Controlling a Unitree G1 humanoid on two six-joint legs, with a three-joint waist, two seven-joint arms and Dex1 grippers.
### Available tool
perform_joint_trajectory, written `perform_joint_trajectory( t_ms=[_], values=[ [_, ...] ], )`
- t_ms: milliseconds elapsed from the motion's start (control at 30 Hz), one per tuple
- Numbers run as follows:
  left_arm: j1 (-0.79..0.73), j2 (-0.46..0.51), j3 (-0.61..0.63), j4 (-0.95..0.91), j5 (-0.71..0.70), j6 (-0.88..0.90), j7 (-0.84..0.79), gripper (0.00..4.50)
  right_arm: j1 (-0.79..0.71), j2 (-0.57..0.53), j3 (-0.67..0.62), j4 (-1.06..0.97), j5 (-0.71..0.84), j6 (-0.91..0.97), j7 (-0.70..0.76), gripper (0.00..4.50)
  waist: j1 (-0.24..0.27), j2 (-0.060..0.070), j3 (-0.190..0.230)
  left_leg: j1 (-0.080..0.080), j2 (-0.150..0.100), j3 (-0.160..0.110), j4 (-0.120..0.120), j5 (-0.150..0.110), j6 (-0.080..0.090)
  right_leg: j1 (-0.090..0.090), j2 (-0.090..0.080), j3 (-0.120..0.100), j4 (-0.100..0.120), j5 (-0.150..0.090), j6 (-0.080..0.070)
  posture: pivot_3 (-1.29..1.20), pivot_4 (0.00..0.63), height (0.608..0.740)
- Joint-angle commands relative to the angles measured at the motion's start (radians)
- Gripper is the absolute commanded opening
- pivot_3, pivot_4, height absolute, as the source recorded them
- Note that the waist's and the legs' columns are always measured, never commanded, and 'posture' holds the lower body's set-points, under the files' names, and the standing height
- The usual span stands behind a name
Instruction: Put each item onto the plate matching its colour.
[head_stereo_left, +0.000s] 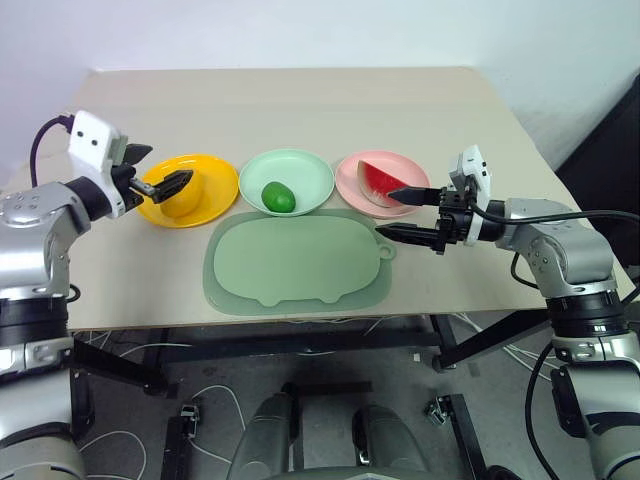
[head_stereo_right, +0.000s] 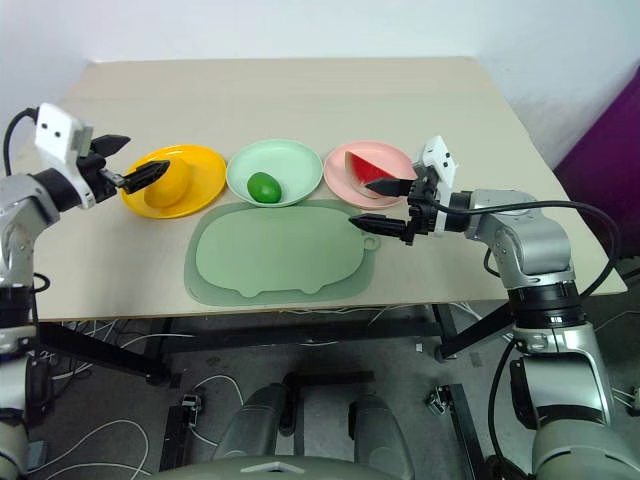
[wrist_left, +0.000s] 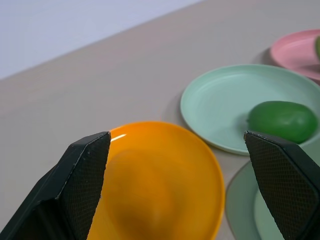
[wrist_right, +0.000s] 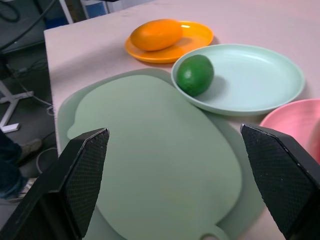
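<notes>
Three plates sit in a row on my desk (head_stereo_left: 300, 95), each holding one toy food: the yellow plate (head_stereo_left: 205, 207) has the mango (wrist_right: 156, 34), the green plate (head_stereo_left: 300, 170) has the round green fruit (head_stereo_left: 278, 197), and the pink plate (head_stereo_left: 350, 175) has the watermelon wedge (head_stereo_left: 380, 180). One pale green mat (head_stereo_left: 295, 260) lies bare just in front of them. My left end effector (head_stereo_left: 160, 170) hovers over the yellow plate and my right end effector (head_stereo_left: 408, 213) hovers beside the pink plate, both spread wide with nothing in them.

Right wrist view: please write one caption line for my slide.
Between open fingers: mango on the yellow plate, green fruit on the mint plate, beside the green mat.
</notes>
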Motion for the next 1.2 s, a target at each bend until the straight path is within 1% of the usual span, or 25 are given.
perform_joint_trajectory(
  t_ms=[33,200,300,467,500,667,900,1200],
  values=[
    [0.029,0.028,0.075,-0.021,-0.074,-0.036,-0.078,4.49,-0.024,-0.03,-0.045,0.025,-0.01,-0.054,0.02,4.5,-0.001,0.0,0.0,0.0,0.0,0.0,0.0,0.0,0.0,0.0,0.0,0.0,0.0,0.0,0.0,0.0,0.15,0.737],
    [0.083,0.028,0.111,0.015,-0.115,-0.099,-0.164,4.49,-0.005,-0.053,-0.066,0.063,-0.02,-0.109,0.043,4.5,-0.001,0.0,0.0,0.0,0.0,0.0,-0.002,0.0,0.0,-0.001,0.0,0.0,-0.001,0.0,0.0,0.0,0.15,0.737],
    [0.118,0.032,0.116,0.038,-0.143,-0.122,-0.245,4.49,0.031,-0.076,-0.069,0.065,-0.034,-0.165,0.081,4.5,-0.001,0.0,0.0,0.0,0.0,0.001,-0.004,0.0,0.0,-0.002,0.0,0.001,-0.002,0.0,0.0,0.0,0.15,0.737],
    [0.212,0.046,0.103,0.06,-0.154,-0.21,-0.399,4.49,0.065,-0.101,-0.084,0.081,-0.051,-0.239,0.114,4.5,-0.003,0.0,0.0,0.0,0.0,0.003,-0.007,0.0,0.0,-0.001,0.0,0.002,-0.003,0.0,0.0,0.0,0.15,0.737],
    [0.219,0.047,0.103,0.071,-0.152,-0.222,-0.414,4.49,0.073,-0.104,-0.088,0.085,-0.062,-0.283,0.124,4.5,-0.004,0.0,0.0,0.0,0.0,0.003,-0.008,0.0,0.0,-0.002,0.0,0.002,-0.003,0.0,0.0,0.0,0.15,0.737],
    [0.261,0.058,0.093,0.082,-0.171,-0.231,-0.524,4.49,0.088,-0.135,-0.086,0.138,-0.087,-0.376,0.194,4.5,-0.004,0.001,0.0,0.001,0.001,0.004,-0.008,0.0,0.0,-0.003,-0.001,0.002,-0.003,0.0,-0.001,0.0,0.15,0.737],
    [0.265,0.068,0.093,0.114,-0.181,-0.224,-0.591,4.49,0.08,-0.138,-0.081,0.181,-0.106,-0.411,0.216,4.5,-0.004,0.002,-0.001,0.001,0.001,0.004,-0.008,0.0,0.0,-0.003,-0.002,0.002,-0.003,0.0,-0.001,0.0,0.15,0.737],
    [0.215,0.052,0.09,0.178,-0.166,-0.297,-0.598,4.49,0.114,-0.134,-0.103,0.107,-0.079,-0.371,0.194,4.5,-0.003,0.002,-0.001,0.001,0.001,0.004,-0.008,0.0,0.0,-0.004,-0.002,0.002,-0.003,0.0,-0.001,0.0,0.15,0.737]
  ],
)
